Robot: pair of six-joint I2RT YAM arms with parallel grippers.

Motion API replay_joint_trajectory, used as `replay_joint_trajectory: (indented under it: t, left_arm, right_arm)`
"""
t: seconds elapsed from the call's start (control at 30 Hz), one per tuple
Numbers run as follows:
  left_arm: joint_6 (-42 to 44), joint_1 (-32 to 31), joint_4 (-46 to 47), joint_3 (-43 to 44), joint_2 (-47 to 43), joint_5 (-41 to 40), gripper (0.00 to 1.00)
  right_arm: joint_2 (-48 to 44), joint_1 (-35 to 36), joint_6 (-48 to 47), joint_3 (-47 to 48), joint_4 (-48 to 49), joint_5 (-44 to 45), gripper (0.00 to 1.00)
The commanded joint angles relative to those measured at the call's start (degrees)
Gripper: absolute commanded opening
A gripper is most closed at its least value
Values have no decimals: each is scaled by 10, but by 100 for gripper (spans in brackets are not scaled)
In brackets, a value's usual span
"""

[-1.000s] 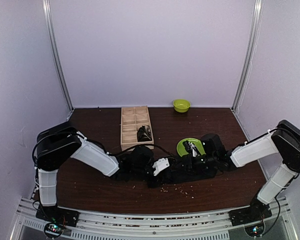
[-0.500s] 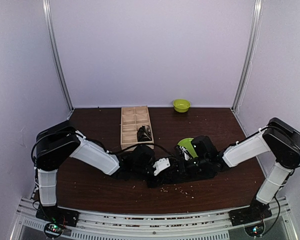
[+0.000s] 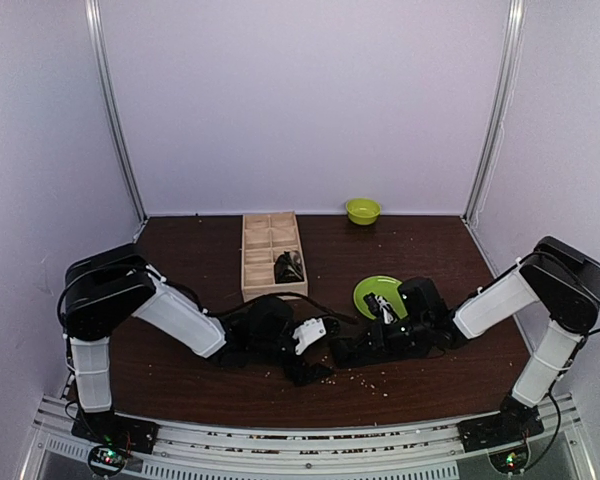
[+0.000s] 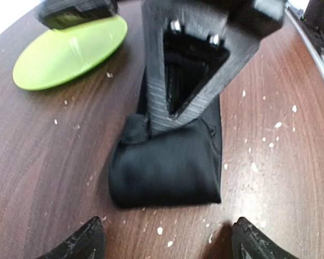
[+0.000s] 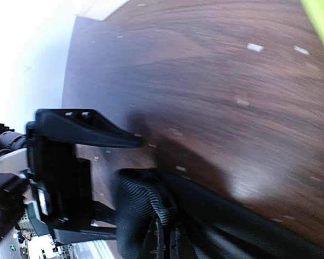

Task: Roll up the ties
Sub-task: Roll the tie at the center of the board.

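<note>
Your left gripper (image 4: 173,238) has backed toward the desk's (image 4: 38,162) front edge since a half-second ago and gapes wide, just short of the folded tie (image 4: 167,168) near the middle of that edge. The right gripper (image 4: 170,110) rests on the tie's far part; both wrist views show this plainly, and you cannot tell whether it clamps the cloth. Beyond, the green plate (image 4: 70,46) is less covered now.

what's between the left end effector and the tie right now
Nothing visible. In the left wrist view the open left end effector faces the folded tie across bare table speckled with crumbs. The right end effector rests on the tie's far part, beyond the near fold, not in the path.
</note>
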Motion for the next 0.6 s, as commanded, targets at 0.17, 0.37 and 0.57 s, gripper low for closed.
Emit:
replay_joint_trajectory:
  t: [0.17, 0.37, 0.57]
  left_arm:
    - [-90, 2, 203, -2, 57, 12, 84]
    - [-112, -9, 233, 31, 102, 13, 86]
    - [-89, -11, 179, 67, 121, 19, 70]
  right_arm:
    - [8, -18, -55, -38, -62, 42, 0]
    - [17, -18, -50, -43, -46, 46, 0]
    - [13, -17, -47, -41, -44, 44, 0]
